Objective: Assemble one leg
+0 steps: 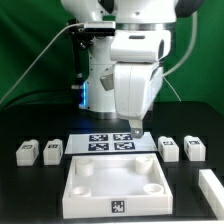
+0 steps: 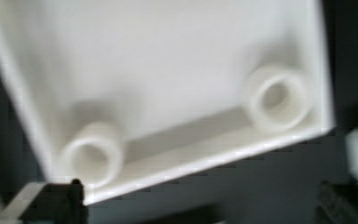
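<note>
While my pincer [image 1: 135,128] hangs apart and empty high above the tray's edge, I judge nothing is done: the nearest leg [image 1: 170,148] lies loose just beside it, ungrasped, and the tray [image 1: 70,190] near it shows bare sockets [image 2: 275,98].

Brightness: the exterior view was evenly and brightly lit, with white parts stark against the black table [image 1: 30,195].
Light source: it appeared to fall from above.
Shadows: soft grey ones lay inside the tray [image 1: 150,192] walls; in the wrist view a grey band ran along the tray's inner wall.
Glare: the arm's white shell [image 1: 135,85] was nearly washed out.
Sharpness: the exterior view was coarse, the tag on a leg [image 1: 52,150] blocky.
Blur: the wrist view was soft, and the round sockets [image 2: 274,98] had smeared rims.
</note>
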Robot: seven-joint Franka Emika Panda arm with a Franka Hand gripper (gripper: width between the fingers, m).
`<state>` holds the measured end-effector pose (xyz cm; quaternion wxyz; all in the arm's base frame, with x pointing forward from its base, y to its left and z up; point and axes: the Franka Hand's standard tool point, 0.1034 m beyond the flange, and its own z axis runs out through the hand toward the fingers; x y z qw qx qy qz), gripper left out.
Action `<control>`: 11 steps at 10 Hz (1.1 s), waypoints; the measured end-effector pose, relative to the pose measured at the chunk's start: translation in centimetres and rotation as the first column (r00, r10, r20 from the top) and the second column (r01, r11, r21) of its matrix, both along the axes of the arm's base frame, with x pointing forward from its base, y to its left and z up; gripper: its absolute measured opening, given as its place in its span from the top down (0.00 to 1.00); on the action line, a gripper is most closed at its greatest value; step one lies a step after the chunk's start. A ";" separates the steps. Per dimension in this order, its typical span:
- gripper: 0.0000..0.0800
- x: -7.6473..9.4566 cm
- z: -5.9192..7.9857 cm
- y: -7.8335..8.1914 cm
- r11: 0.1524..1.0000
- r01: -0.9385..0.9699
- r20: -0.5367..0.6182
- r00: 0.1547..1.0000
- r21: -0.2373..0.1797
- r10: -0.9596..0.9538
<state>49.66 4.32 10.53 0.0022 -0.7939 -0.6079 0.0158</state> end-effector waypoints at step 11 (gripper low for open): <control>0.19 -6.4 -8.7 -4.0 0.939 -0.338 -0.058 0.938 0.061 0.341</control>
